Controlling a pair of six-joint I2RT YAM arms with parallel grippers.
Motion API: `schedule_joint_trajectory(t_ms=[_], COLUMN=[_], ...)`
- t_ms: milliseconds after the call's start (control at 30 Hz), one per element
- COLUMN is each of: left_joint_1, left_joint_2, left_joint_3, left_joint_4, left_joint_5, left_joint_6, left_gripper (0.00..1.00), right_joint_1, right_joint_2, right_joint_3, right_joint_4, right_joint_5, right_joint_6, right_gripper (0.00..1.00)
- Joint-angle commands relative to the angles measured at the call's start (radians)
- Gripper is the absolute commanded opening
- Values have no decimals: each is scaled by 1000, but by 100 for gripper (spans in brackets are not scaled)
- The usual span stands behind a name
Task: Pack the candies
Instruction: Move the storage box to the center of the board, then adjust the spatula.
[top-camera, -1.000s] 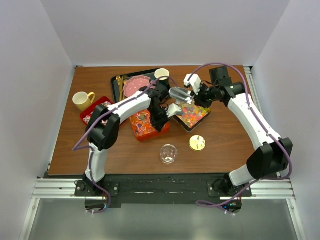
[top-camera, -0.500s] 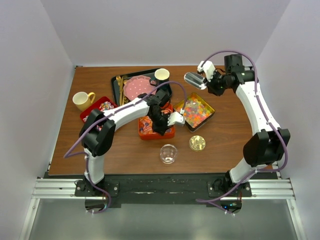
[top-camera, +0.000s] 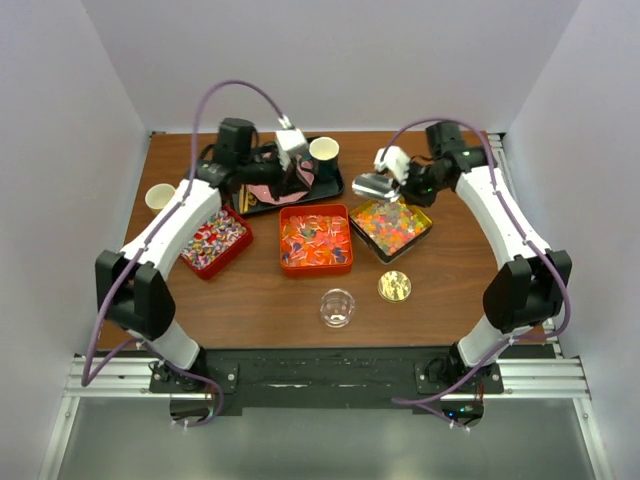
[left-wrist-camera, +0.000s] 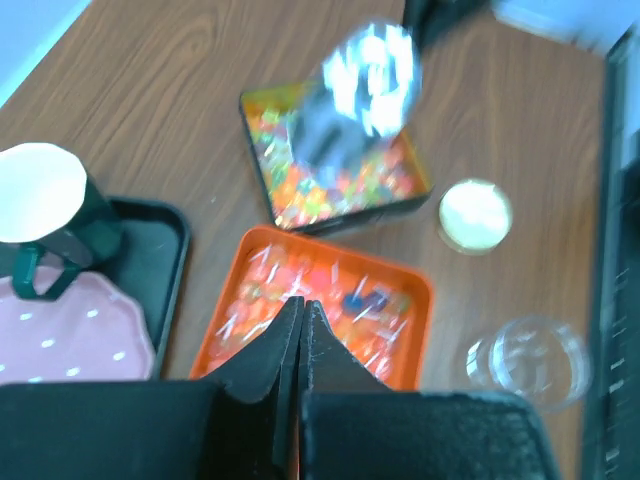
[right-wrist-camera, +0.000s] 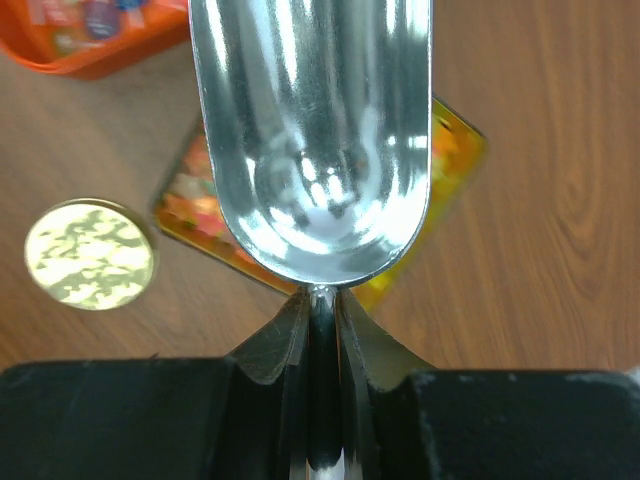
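The candies lie in three trays. Orange-red pieces fill the orange tray (top-camera: 315, 240) (left-wrist-camera: 330, 310). Mixed wrapped pieces are in the red tray (top-camera: 213, 243). Tiny yellow-orange-green pieces are in the yellow tray (top-camera: 393, 228) (left-wrist-camera: 340, 180) (right-wrist-camera: 455, 165). My right gripper (top-camera: 396, 181) (right-wrist-camera: 320, 300) is shut on the handle of an empty metal scoop (top-camera: 371, 185) (right-wrist-camera: 315, 140), which hangs over the yellow tray's back left edge. My left gripper (top-camera: 296, 172) (left-wrist-camera: 302, 305) is shut and empty, raised behind the orange tray, over the black tray's front edge.
A clear jar (top-camera: 337, 307) (left-wrist-camera: 530, 350) and a gold lid (top-camera: 394, 287) (right-wrist-camera: 90, 253) sit near the front. A black tray (top-camera: 330, 185) at the back holds a pink dotted plate (left-wrist-camera: 70, 330) and a green mug (top-camera: 323, 150) (left-wrist-camera: 40, 210). A yellow mug (top-camera: 157, 197) stands at the left.
My left arm has drawn back from over the orange tray to the back left, and its jaws have shut fully. The right arm swung the scoop away, then back over the yellow tray.
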Motion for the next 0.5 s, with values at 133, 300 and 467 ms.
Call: schedule_joint_trajectory(t_ms=[133,300,467], left_joint_1=[32,32,32], left_joint_2=[29,59,75], left_joint_3=[-141,-183,-192], left_joint_4=[585,755,714], left_joint_5=[273,287,258], left_joint_6=[-674,-852,-827], left_gripper=[0,0,0], right_joint_1=[166,200,217], right_joint_2=[18,77,77], right_joint_3=[62,188,240], right_joint_4=[-11,-37,-45], right_joint_5=[13,-9,-60], right_joint_6=[32,91,118], right_gripper=[0,0,0])
